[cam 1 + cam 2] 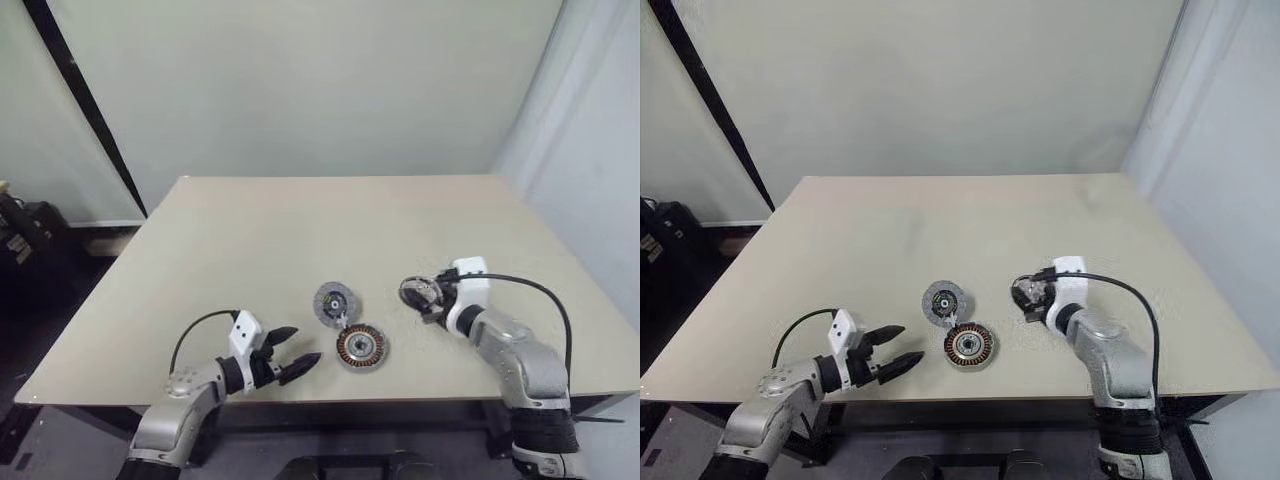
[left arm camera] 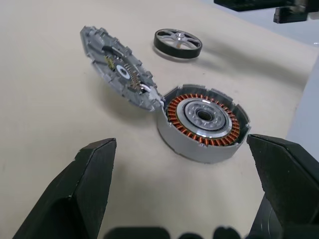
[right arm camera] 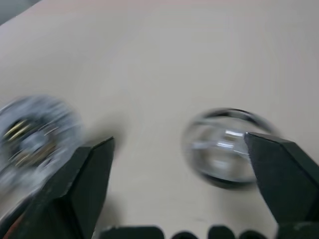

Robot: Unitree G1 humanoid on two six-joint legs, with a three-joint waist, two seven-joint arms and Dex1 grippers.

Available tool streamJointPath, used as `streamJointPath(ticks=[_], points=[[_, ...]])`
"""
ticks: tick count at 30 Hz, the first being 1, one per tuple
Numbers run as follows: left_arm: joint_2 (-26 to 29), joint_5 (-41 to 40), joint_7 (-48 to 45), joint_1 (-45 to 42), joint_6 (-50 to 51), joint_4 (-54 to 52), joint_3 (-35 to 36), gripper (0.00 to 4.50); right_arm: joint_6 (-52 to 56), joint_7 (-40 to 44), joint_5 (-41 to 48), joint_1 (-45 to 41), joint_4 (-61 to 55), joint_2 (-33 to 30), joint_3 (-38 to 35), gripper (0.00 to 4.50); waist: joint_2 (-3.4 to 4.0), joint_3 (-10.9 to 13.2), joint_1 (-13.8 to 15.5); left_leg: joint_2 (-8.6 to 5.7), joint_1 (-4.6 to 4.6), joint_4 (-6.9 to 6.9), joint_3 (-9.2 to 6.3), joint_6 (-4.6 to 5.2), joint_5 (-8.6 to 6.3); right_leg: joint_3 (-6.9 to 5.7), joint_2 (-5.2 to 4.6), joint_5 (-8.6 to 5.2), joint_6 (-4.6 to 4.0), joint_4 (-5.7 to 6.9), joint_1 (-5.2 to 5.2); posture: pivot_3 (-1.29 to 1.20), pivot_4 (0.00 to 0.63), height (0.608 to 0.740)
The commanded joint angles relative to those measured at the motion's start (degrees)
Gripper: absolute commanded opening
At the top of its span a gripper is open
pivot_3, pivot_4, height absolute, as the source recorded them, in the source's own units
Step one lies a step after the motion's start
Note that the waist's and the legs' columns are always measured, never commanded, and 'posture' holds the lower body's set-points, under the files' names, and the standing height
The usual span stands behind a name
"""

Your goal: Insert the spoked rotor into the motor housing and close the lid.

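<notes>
The motor housing (image 1: 361,347) sits near the table's front edge, its copper windings facing up. The lid (image 1: 334,303) is joined to the housing's far-left rim and stands tilted open, its inner face showing in the left wrist view (image 2: 118,69). To the right of both, the spoked rotor (image 1: 418,290) lies flat on the table. My right gripper (image 1: 428,300) is open at the rotor's right side, and the blurred rotor (image 3: 224,149) shows close to one finger. My left gripper (image 1: 305,345) is open and empty just left of the housing (image 2: 204,119), pointing at it.
The tan table (image 1: 300,230) stretches far back behind the parts. Its front edge runs close under both arms. A black cable (image 1: 540,295) loops from the right wrist. A pale wall stands behind the table.
</notes>
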Motion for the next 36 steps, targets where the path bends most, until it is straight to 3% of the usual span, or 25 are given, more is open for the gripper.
streamJointPath(ticks=[1,11,30,34,36], points=[[-0.4,-0.2,-0.5,-1.8,-0.9,-1.4,-0.4,4.5,1.8,-4.1,4.9,-3.1,3.4,3.0,-6.8,4.49,0.02,0.0,0.0,0.0,0.0,0.0,0.01,0.0,0.0,0.01,0.0,0.0,0.0,0.0,0.0,0.0,0.0,0.74],[0.2,-0.3,-0.7,-2.0,-0.5,-2.1,-0.2,4.5,1.7,-10.4,12.7,-11.5,18.4,7.4,-17.1,4.49,0.2,0.0,0.0,0.0,0.04,-0.16,0.04,0.03,0.02,0.05,0.03,0.01,0.0,0.0,-0.02,0.0,0.0,0.74],[1.1,-0.6,-0.3,-0.9,-0.1,-3.2,0.1,4.5,-5.0,-12.2,19.1,-16.6,34.8,8.3,-21.1,4.49,0.32,0.0,-0.4,-0.02,0.06,-0.19,0.05,0.08,0.05,0.08,0.04,0.01,0.0,0.0,0.0,0.0,0.0,0.74],[1.2,-0.6,-0.1,-0.8,0.0,-3.5,0.2,4.5,-6.4,-13.5,19.7,-16.9,36.1,8.5,-21.5,3.63,0.34,0.0,-0.4,-0.01,0.07,-0.2,0.04,0.08,0.05,0.08,0.04,0.01,0.0,0.0,0.01,0.0,0.0,0.74],[1.2,-0.6,-0.1,-0.8,0.1,-3.5,0.1,4.5,-6.7,-13.9,19.9,-16.9,36.2,8.5,-21.6,2.88,0.34,0.0,-0.4,-0.02,0.06,-0.2,0.04,0.08,0.05,0.08,0.04,0.01,-0.01,0.0,0.0,0.0,0.0,0.74]])
